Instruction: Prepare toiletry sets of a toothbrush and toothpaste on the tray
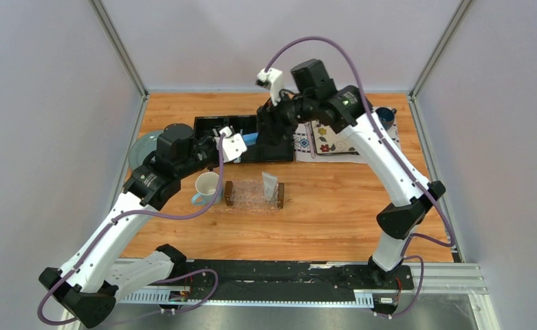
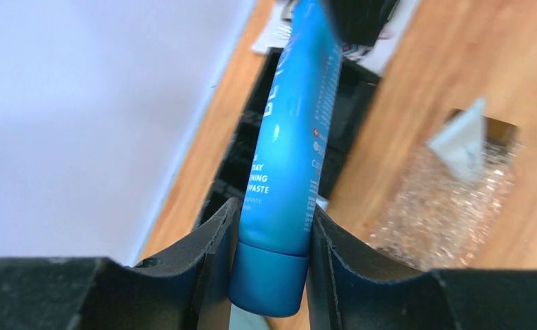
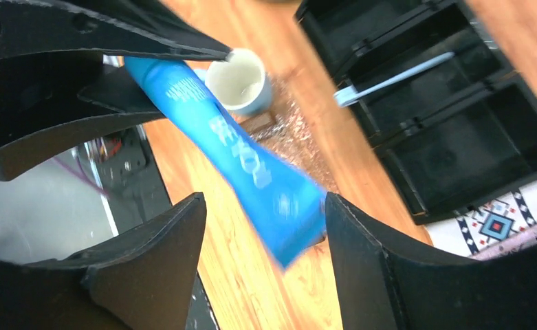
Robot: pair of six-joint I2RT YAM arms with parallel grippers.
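My left gripper (image 1: 240,144) (image 2: 274,213) is shut on the cap end of a blue toothpaste tube (image 2: 296,130), held in the air beside the black organizer. My right gripper (image 1: 269,135) (image 3: 265,240) is open, and the tube's flat end (image 3: 279,199) lies between its fingers, close to the right one; contact is unclear. The pale blue toothbrush (image 3: 396,74) lies in a compartment of the organizer (image 3: 458,130). The clear tray (image 1: 251,196) with dark end bars sits on the table in front of both grippers and also shows in the left wrist view (image 2: 444,206).
A white packet (image 1: 271,184) stands at the tray's right end. A white-and-blue mug (image 1: 206,187) stands left of the tray. A floral plate (image 1: 331,139) lies at the back right, a grey-green plate (image 1: 140,148) at the back left, under the left arm.
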